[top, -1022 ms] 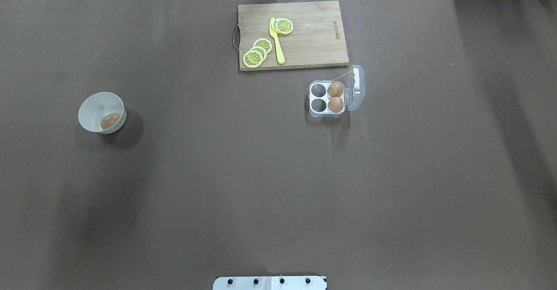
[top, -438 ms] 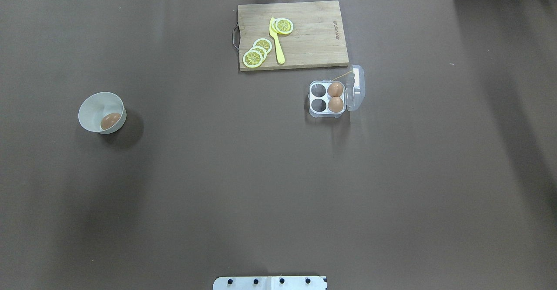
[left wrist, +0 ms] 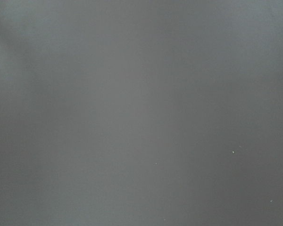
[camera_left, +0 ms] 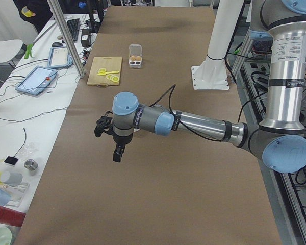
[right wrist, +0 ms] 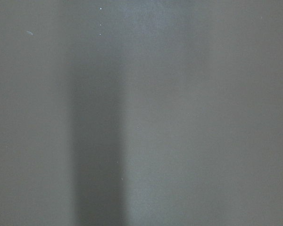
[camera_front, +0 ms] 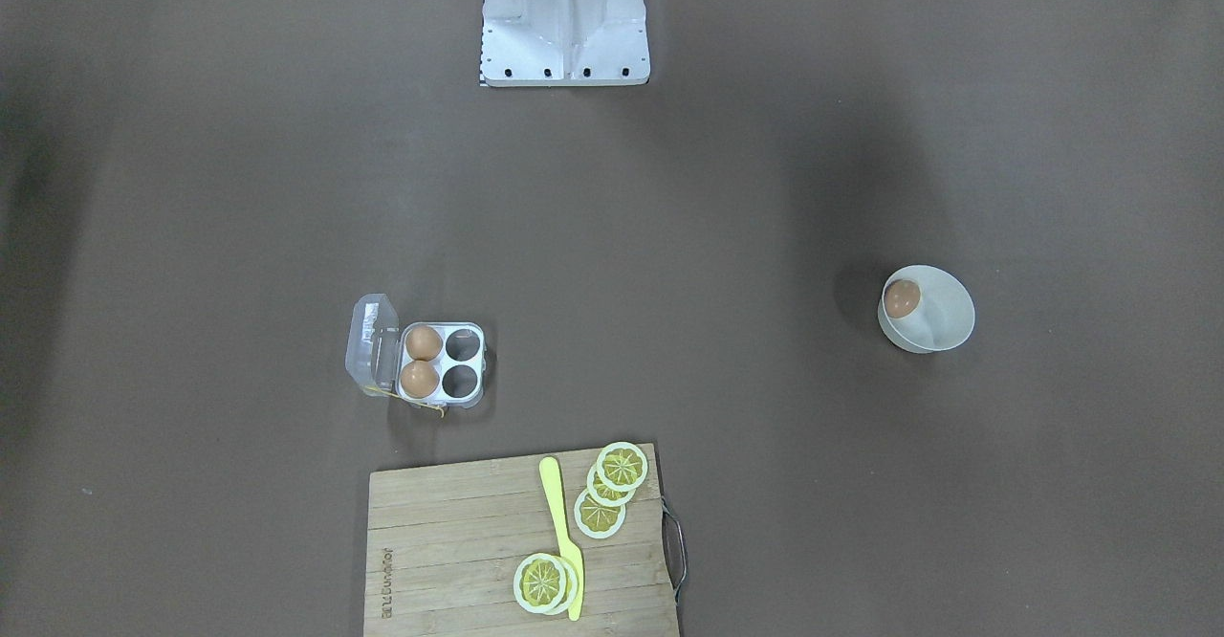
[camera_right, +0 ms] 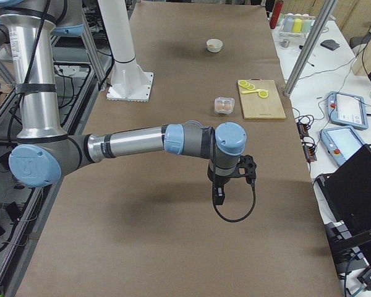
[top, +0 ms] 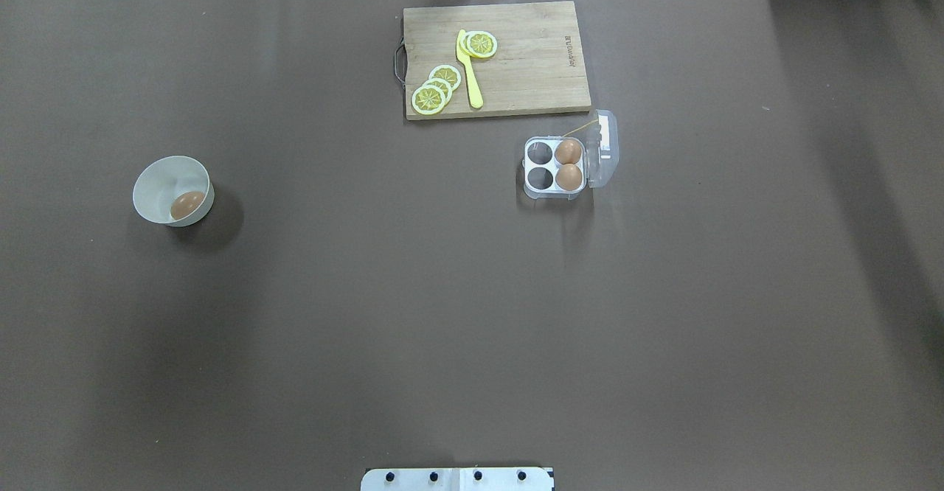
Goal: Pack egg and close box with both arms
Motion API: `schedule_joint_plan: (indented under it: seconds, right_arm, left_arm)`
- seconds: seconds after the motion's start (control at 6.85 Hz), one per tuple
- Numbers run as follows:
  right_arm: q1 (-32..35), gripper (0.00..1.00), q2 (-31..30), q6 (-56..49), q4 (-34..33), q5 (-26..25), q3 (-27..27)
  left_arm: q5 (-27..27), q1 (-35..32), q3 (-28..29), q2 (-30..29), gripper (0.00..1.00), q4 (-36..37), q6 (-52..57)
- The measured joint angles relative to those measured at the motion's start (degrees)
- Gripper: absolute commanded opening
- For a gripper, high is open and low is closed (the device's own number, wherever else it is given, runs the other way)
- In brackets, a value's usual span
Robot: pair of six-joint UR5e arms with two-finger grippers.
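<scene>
Small brown-orange egg [top: 187, 204] lies in round white bowl [top: 164, 181] on brown table [top: 442, 314], robot's left side, well apart from pale grey four-cell egg box [top: 554, 165], clear lid open, two cells filled. Silver-grey left arm [camera_left: 204, 126] and right arm [camera_right: 130, 143] hang over bare table; jaws apart or together, cannot tell.

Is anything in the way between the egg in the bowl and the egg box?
No. Only bare table lies between the egg in the white bowl and the open egg box. The cutting board sits farther back, off that path.
</scene>
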Motion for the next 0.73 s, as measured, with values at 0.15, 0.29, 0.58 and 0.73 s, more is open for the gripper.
schedule_joint_plan:
  seconds: [0.15, 0.29, 0.58, 0.73]
  right_arm:
    - [0.0, 1.0, 0.0, 0.0, 0.0, 0.0, 0.2]
    - [0.0, 1.0, -0.1, 0.0, 0.0, 0.0, 0.3]
    - [0.0, 1.0, -0.2, 0.0, 0.0, 0.1, 0.3]
    - [-0.1, 1.0, -0.3, 0.0, 0.1, 0.1, 0.3]
  left_arm:
    - [-0.1, 1.8, -0.2, -1.8, 0.97, 0.2, -3.6]
    - [-0.1, 4.6, -1.1, -3.2, 0.97, 0.3, -8.2]
    - [0.1, 12.3, -4.9, -4.8, 0.97, 0.3, -20.0]
    - [0.5, 16.0, -5.7, -5.9, 0.97, 0.3, -24.7]
